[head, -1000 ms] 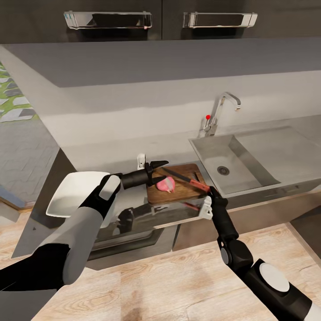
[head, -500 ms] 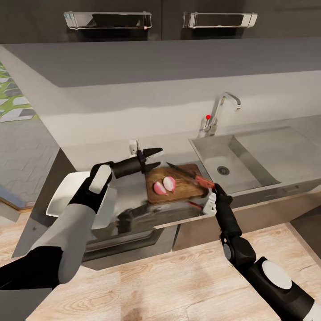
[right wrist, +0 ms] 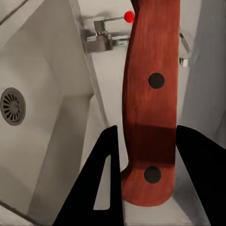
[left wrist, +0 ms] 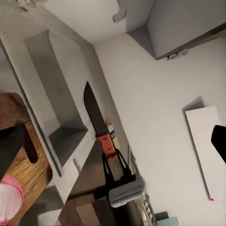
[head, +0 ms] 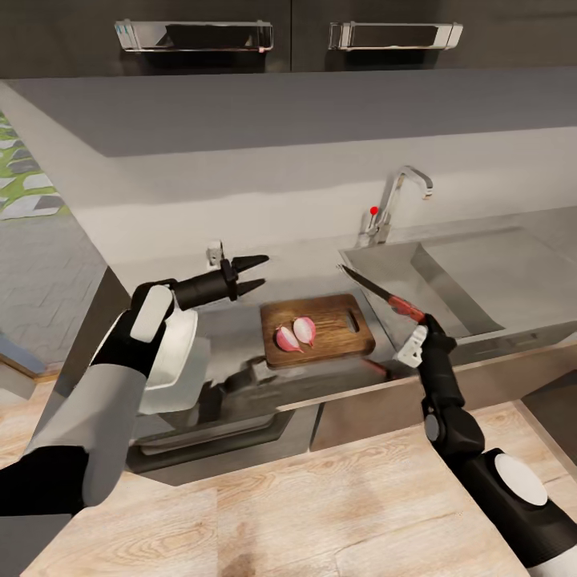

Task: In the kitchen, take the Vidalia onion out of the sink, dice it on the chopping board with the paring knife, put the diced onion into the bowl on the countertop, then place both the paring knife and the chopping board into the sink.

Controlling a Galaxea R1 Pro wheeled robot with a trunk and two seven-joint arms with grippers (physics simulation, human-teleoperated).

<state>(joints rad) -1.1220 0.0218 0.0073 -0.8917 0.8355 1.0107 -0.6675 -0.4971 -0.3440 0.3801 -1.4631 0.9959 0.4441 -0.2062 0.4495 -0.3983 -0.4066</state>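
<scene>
Two pinkish onion halves (head: 295,332) lie side by side on the dark wooden chopping board (head: 332,324), also seen as a pink edge (left wrist: 6,202) in the left wrist view. My left gripper (head: 263,271) hangs open and empty above the countertop (head: 304,264), left of the board. The right gripper (head: 415,318) is shut on the paring knife's red handle (right wrist: 150,108); its dark blade (head: 365,284) points up and left over the sink's left edge. The white bowl (head: 172,365) sits left of the board, partly hidden by my left forearm. The steel sink (head: 449,280) is to the right.
A curved chrome tap (head: 398,196) with a red knob (head: 373,211) stands behind the basin, whose drain (right wrist: 12,106) is bare. Dark wall cabinets with metal handles (head: 192,36) hang overhead. Below the counter edge is an oven front (head: 232,417) and wooden floor.
The onion, whole under the knife a second ago, now lies in two halves. My left gripper drew back left and up. The right gripper carried the knife right, off the board.
</scene>
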